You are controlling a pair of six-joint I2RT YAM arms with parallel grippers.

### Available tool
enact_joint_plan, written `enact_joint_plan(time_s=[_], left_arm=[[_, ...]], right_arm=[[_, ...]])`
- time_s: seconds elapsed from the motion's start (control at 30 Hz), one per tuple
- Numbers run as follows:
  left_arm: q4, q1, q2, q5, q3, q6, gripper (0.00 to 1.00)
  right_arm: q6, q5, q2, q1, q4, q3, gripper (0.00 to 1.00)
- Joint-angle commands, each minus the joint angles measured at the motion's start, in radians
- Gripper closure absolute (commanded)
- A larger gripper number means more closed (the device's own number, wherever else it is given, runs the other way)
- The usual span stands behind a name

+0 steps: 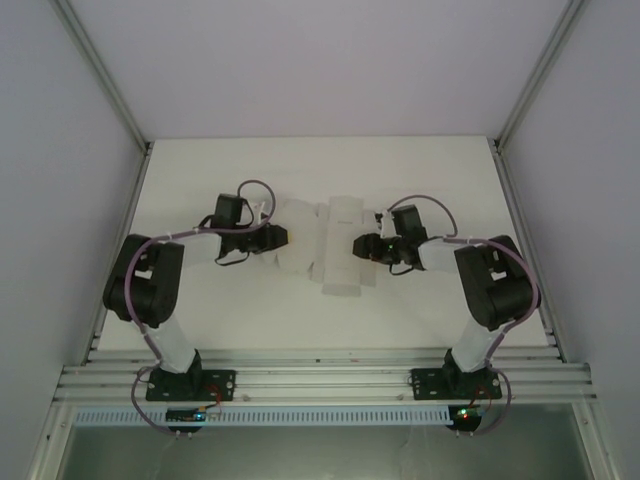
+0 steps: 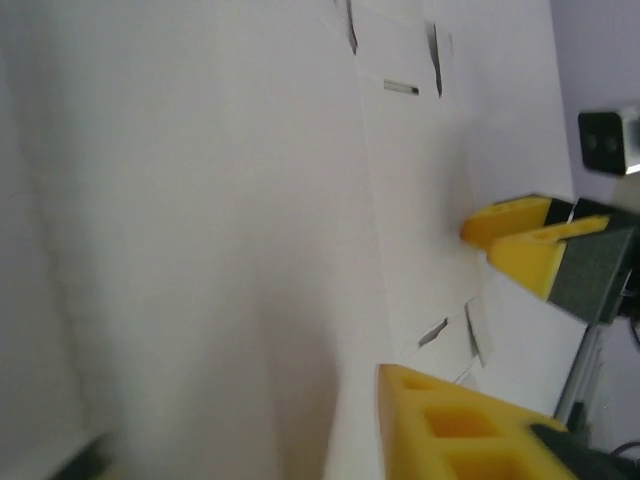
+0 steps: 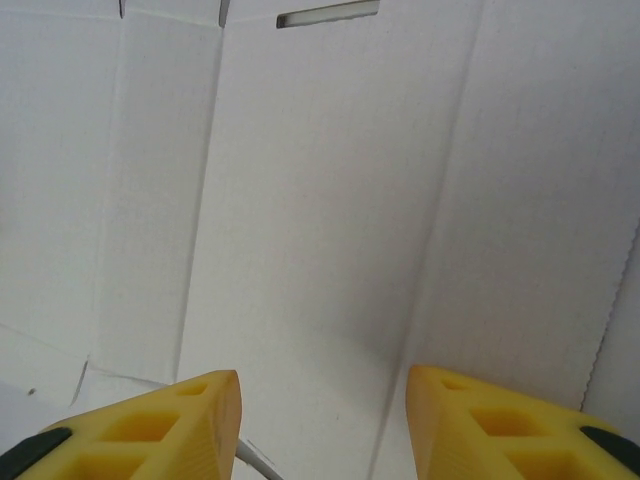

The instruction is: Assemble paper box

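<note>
paper box – creased sheet | right gripper wide apart over it; left gripper – cannot tell

Up close in the left wrist view, the paper box blurs, perhaps a lifted flap.

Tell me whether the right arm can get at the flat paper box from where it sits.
Probably yes: the right gripper is open and points straight at the paper box, with nothing visible between them.
</note>
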Motion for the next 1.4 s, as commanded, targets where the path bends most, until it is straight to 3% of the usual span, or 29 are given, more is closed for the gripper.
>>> enact_joint_plan(time_s=[0.0,0.23,0.37,0.57,0.67,0.93,1.03,1.2,1.37], left_arm=[[0.055,-0.006,-0.078,0.043,-0.022,0.032,1.0],[0.267,-0.016,-0.239,0.184,-0.118,0.001,1.0],[0.277,-0.043,-0.37,0.199,-0.136,0.027,1.0],[0.34,-0.083,-0.568,0.206,-0.169,0.004,1.0],[0.286,-0.098,-0.66,0.14,-0.172,0.014,1.0],[0.26,-0.116,-0.781,0.091,-0.175,-0.043,1.0],[0.261,-0.123,-0.791,0.09,-0.173,-0.044,1.0],[0.256,-0.123,-0.806,0.065,-0.185,-0.038,1.0],[0.229,-0.123,-0.809,0.008,-0.197,-0.037,1.0]], right_arm=[[-0.008,-0.017,-0.058,-0.022,-0.069,-0.058,0.47],[-0.002,-0.111,-0.34,-0.097,-0.034,-0.113,0.31],[0.002,-0.199,-0.497,-0.176,-0.025,-0.155,0.21],[0.0,-0.32,-0.679,-0.269,-0.02,-0.217,0.19],[0.022,-0.35,-0.737,-0.292,0.025,-0.255,0.16],[0.193,-0.5,-0.807,-0.291,0.382,-0.345,0.21],[0.219,-0.506,-0.802,-0.283,0.407,-0.332,0.3],[0.223,-0.515,-0.81,-0.28,0.422,-0.319,0.73],[0.202,-0.522,-0.816,-0.273,0.427,-0.317,1.0]])
